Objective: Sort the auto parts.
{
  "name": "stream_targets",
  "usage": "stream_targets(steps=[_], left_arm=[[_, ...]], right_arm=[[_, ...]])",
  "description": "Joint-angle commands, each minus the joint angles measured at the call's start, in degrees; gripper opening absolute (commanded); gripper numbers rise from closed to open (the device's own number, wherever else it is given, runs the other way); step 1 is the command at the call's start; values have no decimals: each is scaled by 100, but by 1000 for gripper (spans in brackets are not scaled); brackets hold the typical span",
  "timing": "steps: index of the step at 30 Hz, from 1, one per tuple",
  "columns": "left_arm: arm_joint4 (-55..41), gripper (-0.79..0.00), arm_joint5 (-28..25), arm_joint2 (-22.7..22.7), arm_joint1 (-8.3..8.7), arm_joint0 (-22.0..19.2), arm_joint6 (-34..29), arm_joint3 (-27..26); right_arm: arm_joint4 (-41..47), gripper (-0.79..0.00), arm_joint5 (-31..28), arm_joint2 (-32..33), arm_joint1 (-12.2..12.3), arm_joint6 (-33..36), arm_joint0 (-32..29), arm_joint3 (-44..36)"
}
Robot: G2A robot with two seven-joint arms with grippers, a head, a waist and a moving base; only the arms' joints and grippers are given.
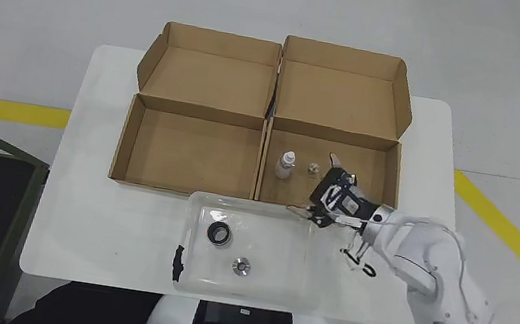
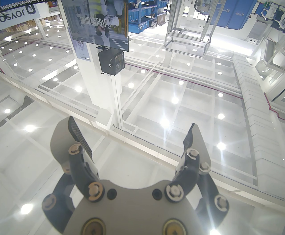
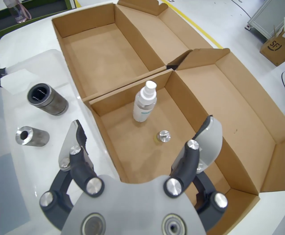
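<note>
- Nearest to us, the right gripper (image 3: 143,123) is hovering over the near wall of the right box (image 3: 178,104), its fingers spread wide and holding nothing.
- We are seeing the left gripper (image 2: 132,123) pointing up at a lit ceiling (image 2: 200,100), fingers likewise spread and empty.
- We are looking at the left box (image 3: 100,51), bare inside. The right one beside it is holding an upright spray bottle (image 3: 144,102) and a small metal knob (image 3: 163,136).
- We are finding the unsorted parts in the clear tray (image 1: 285,267), just in front of the boxes.
- We are counting two there, standing on end and apart: a larger steel bushing (image 3: 47,99) and a slimmer steel sleeve (image 3: 32,136).
- We are judging both heavy, rigid and smooth, so we are favouring a square squeeze across the round sides at mid-height, lest they slip.
- We are working on a glossy white table (image 1: 94,188), and grey floor (image 1: 39,18) with a yellow line (image 1: 5,110) is lying around it.
</note>
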Motion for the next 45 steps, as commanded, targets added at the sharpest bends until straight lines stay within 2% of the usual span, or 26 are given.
stream_targets(steps=[1,8,22,33,45], left_arm=[[0,0,0,0,0,0,0,0],[0,0,0,0,0,0,0,0],[0,0,0,0,0,0,0,0],[0,0,0,0,0,0,0,0],[0,0,0,0,0,0,0,0]], right_arm=[[-48,0,-51,33,20,-11,-184,-240],[-476,0,-365,-2,94,-31,-803,-1019],[-1570,0,-541,-838,90,24,-875,-1186],[-1324,0,-560,-1313,30,448,-628,-923],[-898,0,-575,-1844,-95,1053,42,-288]])
